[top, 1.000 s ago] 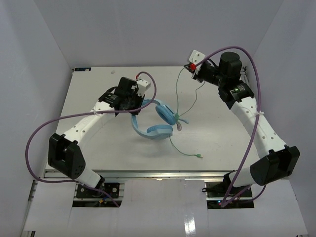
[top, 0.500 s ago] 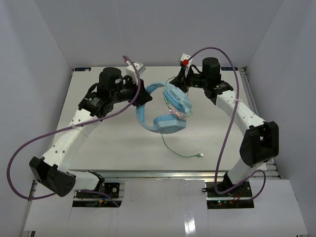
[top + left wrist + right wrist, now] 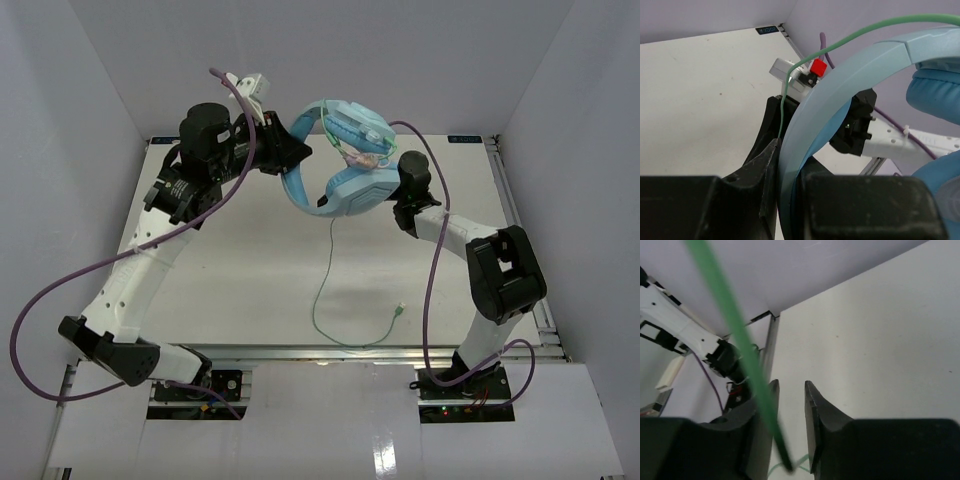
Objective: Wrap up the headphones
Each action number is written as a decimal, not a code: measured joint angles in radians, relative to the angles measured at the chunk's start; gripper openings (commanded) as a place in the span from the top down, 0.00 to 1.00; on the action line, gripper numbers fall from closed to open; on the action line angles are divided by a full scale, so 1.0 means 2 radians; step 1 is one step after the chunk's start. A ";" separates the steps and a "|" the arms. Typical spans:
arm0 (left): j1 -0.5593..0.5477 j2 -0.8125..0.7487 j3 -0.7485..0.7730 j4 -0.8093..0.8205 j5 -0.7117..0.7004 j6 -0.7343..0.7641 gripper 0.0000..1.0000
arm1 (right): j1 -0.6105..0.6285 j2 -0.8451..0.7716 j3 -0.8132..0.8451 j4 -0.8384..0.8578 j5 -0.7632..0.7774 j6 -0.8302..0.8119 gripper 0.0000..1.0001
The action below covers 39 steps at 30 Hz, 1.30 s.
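Well, the left tool [image 3: 786, 150] is pinching the headband [image 3: 840, 85] edge-on. By that one narrow grip the headphones [image 3: 355, 190] hang high above the table [image 3: 220, 270], near its far edge. That is the first risk: the band looks smooth and curved, so a twist or jerk of the wrist could let it pivot or slide out between the fingers [image 3: 765, 155], and the whole set would drop.

A few turns of cable [image 3: 325, 270] appear to lie loosely across the earcups [image 3: 350, 125] with nothing pinning them, so any slack could let them slip off. The rest of the cable falls to the table and trails to the plug [image 3: 400, 308]. That long free tail may snag on an arm or tangle as more turns go on.

The right tool [image 3: 790, 400], mostly hidden behind the earcups in the top view, has its fingers close together with a thin gap, and the cable runs down into it. Whether it truly clamps I cannot tell. If it does not, the cable will run free. If it clamps and pulls too hard, it could drag the band out of the left grip.
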<state>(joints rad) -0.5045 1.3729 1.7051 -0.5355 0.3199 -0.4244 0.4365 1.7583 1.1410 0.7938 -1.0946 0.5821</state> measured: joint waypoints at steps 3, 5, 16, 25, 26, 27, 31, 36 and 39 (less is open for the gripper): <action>0.000 0.019 0.026 0.000 -0.004 -0.018 1.00 | 0.018 0.003 -0.005 0.093 -0.002 0.076 0.56; 0.000 0.029 0.036 0.001 -0.007 -0.028 1.00 | 0.029 0.010 -0.005 0.141 -0.001 0.112 0.55; 0.001 0.041 0.093 -0.020 -0.107 -0.041 1.00 | 0.101 0.030 -0.069 0.237 0.015 0.235 0.51; 0.019 0.079 0.179 -0.018 -0.158 -0.048 1.00 | 0.173 0.014 -0.096 0.246 0.035 0.269 0.52; 0.025 0.082 0.184 -0.019 -0.163 -0.048 1.00 | 0.182 0.008 -0.105 0.246 0.036 0.264 0.52; 0.034 0.086 0.188 -0.021 -0.166 -0.049 1.00 | 0.192 -0.001 -0.114 0.246 0.037 0.254 0.52; 0.075 0.099 0.195 -0.023 -0.181 -0.049 1.00 | 0.228 -0.043 -0.153 0.245 0.032 0.210 0.54; 0.111 0.114 0.195 -0.026 -0.215 -0.038 1.00 | 0.261 -0.097 -0.170 0.238 0.023 0.134 0.71; 0.116 0.117 0.191 -0.032 -0.242 -0.018 1.00 | 0.272 -0.127 -0.170 0.202 0.017 0.085 0.80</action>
<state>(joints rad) -0.2722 1.6070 2.0870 -0.6001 -0.1632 -0.4613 0.9813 1.5044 0.8009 1.1976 -1.0606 0.7512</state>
